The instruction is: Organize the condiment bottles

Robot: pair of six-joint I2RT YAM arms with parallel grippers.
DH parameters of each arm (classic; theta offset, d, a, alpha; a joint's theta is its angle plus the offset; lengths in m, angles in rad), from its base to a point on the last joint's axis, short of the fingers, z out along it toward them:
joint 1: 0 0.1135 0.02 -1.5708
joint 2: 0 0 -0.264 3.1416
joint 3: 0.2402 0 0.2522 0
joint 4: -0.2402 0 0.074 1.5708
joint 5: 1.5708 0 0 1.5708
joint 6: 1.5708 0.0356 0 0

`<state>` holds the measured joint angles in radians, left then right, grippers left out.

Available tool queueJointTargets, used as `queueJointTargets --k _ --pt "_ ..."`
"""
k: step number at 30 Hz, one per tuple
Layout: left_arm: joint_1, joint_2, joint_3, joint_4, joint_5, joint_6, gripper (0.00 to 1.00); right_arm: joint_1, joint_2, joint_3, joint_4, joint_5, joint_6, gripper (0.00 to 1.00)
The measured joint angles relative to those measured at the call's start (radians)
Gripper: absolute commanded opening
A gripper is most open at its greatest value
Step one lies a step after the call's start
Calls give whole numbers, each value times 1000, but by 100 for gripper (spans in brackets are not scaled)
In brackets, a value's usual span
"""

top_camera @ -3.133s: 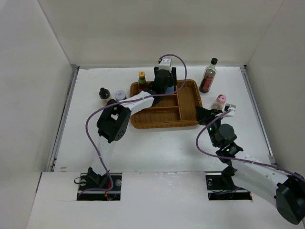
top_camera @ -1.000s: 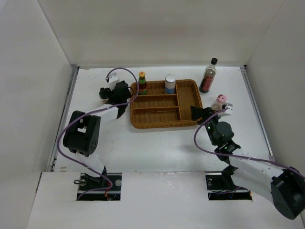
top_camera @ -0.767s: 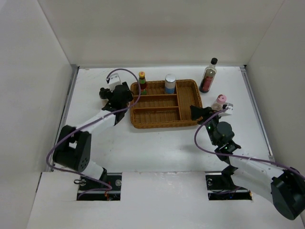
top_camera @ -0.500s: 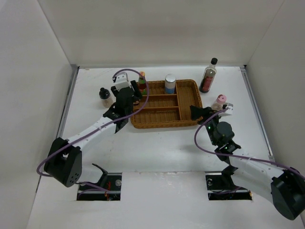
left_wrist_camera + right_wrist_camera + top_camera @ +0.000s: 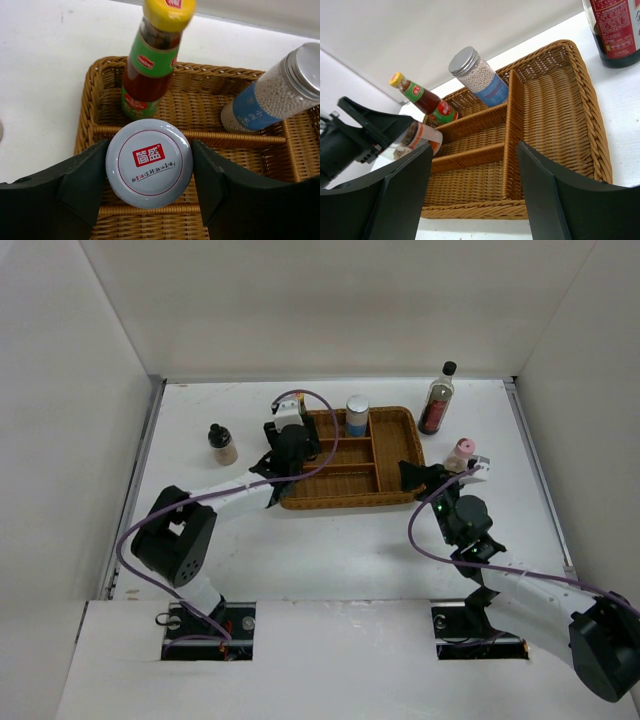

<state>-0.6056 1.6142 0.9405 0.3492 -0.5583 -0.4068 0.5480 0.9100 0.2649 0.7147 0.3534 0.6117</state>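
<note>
My left gripper (image 5: 149, 167) is shut on the short jar with a red-and-white lid (image 5: 149, 161), held over the left end of the wicker tray (image 5: 86, 125). Just behind the jar, the yellow-capped red-green bottle (image 5: 152, 60) stands in the tray's back-left compartment. The silver-lidded blue-label jar (image 5: 357, 416) stands beside it. From above, the left gripper (image 5: 290, 443) hides the yellow-capped bottle. The black-capped tan bottle (image 5: 221, 443) stands on the table to the left. My right gripper (image 5: 443, 470) is open and empty beside the pink-capped bottle (image 5: 461, 453). The tall dark bottle (image 5: 437, 400) stands behind.
The wicker tray (image 5: 345, 502) has long left compartments and one wide right compartment (image 5: 555, 100) with nothing in it. White walls close in the table on the left, back and right. The right gripper (image 5: 475, 200) faces the tray's near right corner.
The left arm has swung right from the table's left side to above the tray, carrying the short jar. The right gripper's jaws have opened much wider.
</note>
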Motion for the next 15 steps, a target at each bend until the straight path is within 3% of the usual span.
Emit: queueJointTargets --k 5,7,15 --pt "-7 53 0 16 9 6 29 0 4 0 0 -7 4 75" --pt "-8 74 -1 27 9 8 34 0 6 0 0 -8 5 75" --pt "-13 117 -43 115 -17 14 79 -5 6 0 1 -11 6 75"
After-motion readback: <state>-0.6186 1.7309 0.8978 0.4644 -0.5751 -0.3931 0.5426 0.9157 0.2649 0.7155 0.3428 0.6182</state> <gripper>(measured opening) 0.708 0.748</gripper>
